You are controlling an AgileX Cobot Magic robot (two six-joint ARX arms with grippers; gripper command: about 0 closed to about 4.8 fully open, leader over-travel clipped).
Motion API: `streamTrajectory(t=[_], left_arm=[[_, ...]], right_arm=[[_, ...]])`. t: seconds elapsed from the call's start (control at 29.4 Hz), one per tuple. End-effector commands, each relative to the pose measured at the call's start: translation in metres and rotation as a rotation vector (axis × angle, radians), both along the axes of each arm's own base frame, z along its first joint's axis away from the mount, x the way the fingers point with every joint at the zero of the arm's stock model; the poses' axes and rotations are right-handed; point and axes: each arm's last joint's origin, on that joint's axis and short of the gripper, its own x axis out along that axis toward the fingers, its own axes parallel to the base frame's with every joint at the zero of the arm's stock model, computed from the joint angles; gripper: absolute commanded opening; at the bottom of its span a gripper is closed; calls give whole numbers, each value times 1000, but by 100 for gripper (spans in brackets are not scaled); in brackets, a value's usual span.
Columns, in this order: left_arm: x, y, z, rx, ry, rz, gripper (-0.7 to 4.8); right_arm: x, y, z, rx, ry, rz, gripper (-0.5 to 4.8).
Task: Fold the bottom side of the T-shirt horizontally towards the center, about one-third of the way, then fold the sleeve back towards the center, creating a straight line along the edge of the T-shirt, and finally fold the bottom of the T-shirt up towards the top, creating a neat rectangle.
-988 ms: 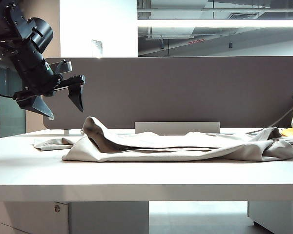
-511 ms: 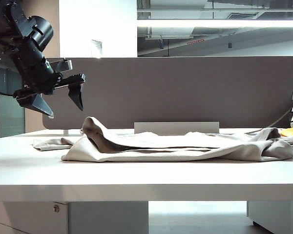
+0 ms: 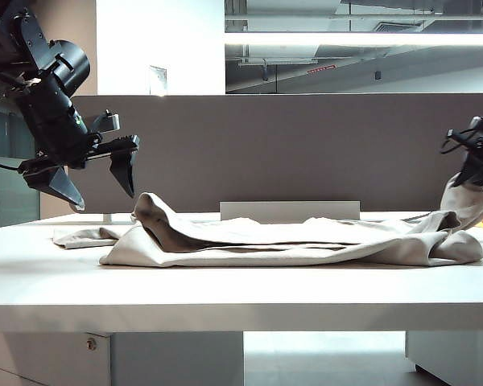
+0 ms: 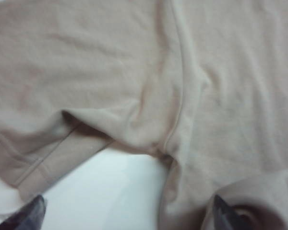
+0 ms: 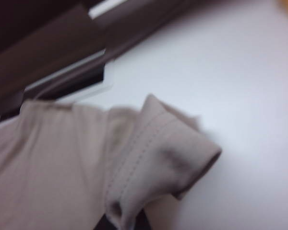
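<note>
A wide white table (image 3: 241, 289) stood before a grey divider panel (image 3: 306, 149), with a bright strip light (image 3: 354, 38) and ceiling ducts beyond it. The T-shirt (image 3: 306, 241) lay along the table in loose, low folds, nearly as wide as the tabletop, with one ridge of cloth standing up near its left end.

The left gripper (image 3: 97, 173) hung in the air above the shirt's left end, its jaws spread wide and holding nothing. At the right edge of the exterior view, the right gripper (image 3: 476, 165) was clenched on the bottom of the T-shirt (image 3: 467, 201) and held that corner lifted off the table.

A second earlier the right gripper had not been in the exterior view, and the cloth at the right end had lain flat on the table. The left gripper had barely shifted.

The left wrist view showed what the exterior view could not: a sleeve (image 4: 43, 158) with its stitched hem resting on bare tabletop, a seam running up the cloth, and two dark fingertips (image 4: 31, 215) well apart. The right wrist view showed the hem's double row of stitching (image 5: 139, 153) bunched at the gripper (image 5: 122, 221), with the divider's base behind.
</note>
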Motion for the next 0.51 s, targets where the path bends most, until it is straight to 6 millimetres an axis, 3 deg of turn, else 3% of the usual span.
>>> streamTrajectory(t=[0.03, 0.37, 0.51], left_arm=[[0, 0, 2, -2, -6, -4, 457], [-2, 1, 0, 2, 25, -5, 457], [-2, 1, -1, 3, 33, -6, 457]], right_arm=[[5, 28, -2, 17, 24, 48, -9], [15, 116, -1, -10, 12, 173, -9], [16, 137, -1, -10, 16, 206, -8]])
